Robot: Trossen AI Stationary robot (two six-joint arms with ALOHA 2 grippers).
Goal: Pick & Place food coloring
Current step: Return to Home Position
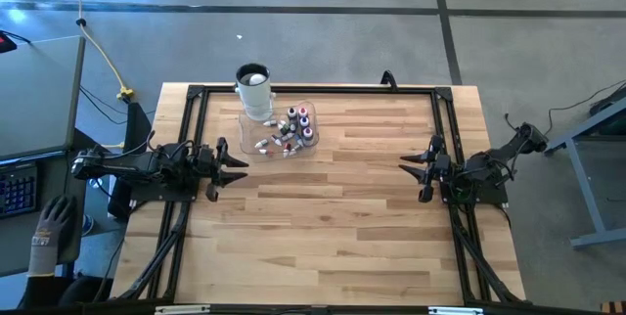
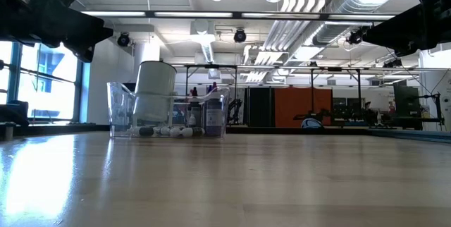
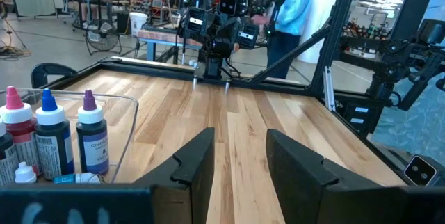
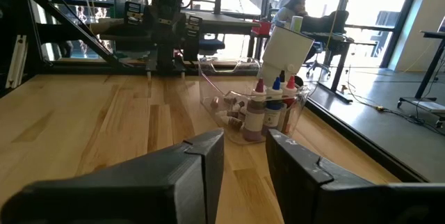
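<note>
Both arms sit at the side edges of the wooden table (image 1: 333, 227) — the left gripper (image 1: 240, 168) on one side, the right gripper (image 1: 409, 170) facing it from the other. Each has its fingers spread with nothing between them. The food coloring bottles (image 1: 291, 129) lie clustered in the clear tray (image 1: 246, 131) near the table's far edge, some upright and others on their sides. They are well apart from both sets of jaws, though nearer the left arm. A white cup (image 1: 253, 88) stands at the tray's far-left corner.
</note>
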